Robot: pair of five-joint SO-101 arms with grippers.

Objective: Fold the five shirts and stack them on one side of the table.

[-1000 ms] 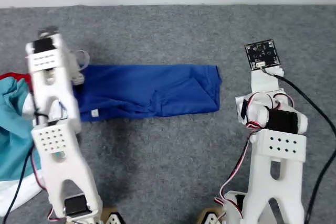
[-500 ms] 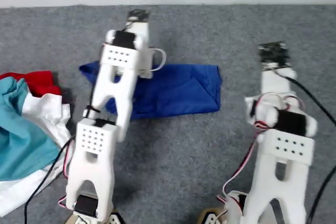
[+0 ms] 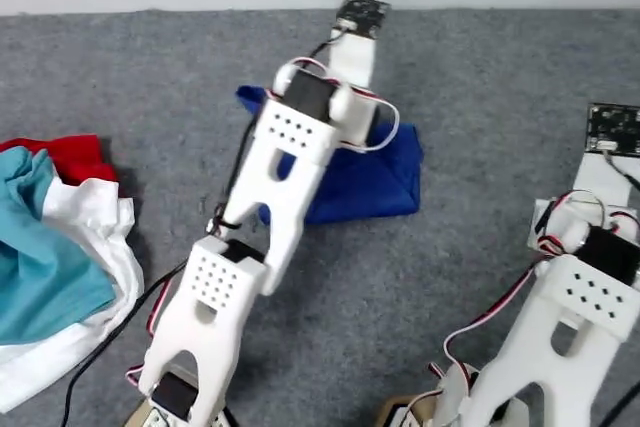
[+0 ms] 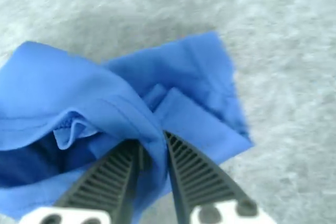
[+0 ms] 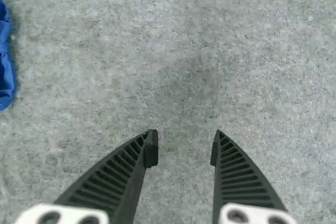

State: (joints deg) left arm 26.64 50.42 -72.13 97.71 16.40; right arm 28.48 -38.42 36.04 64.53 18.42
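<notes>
The blue shirt (image 3: 395,172) lay near the middle of the grey surface (image 3: 480,77), bunched and partly doubled over itself; from above we saw its right end as a squarish folded block, with a blue corner poking out on the other side of the left arm (image 3: 275,182). In the left wrist view its cloth rose in soft folds, a stitched hem curling among them, and a flatter folded layer lay beneath on the surface.

The left claw (image 4: 152,156) was pinching a ridge of that blue cloth; its two ribbed black fingers stood close together with the fabric squeezed between them. The left arm stretched diagonally from its base at the near edge out over the shirt, its wrist above the shirt's far edge; it covered much of the cloth from above.

The right arm (image 3: 585,292) stood to the right, well apart from the shirt; the right claw (image 5: 181,153) was spread and held nothing, its fingers over bare surface; we could make out a sliver of blue cloth farther off in its wrist view.

At the left edge of the surface lay a loose pile; a teal shirt (image 3: 35,257) rested on a white shirt (image 3: 95,227), with a red shirt (image 3: 70,157) at the far side; all three were crumpled and overlapping, well apart from the blue shirt.
</notes>
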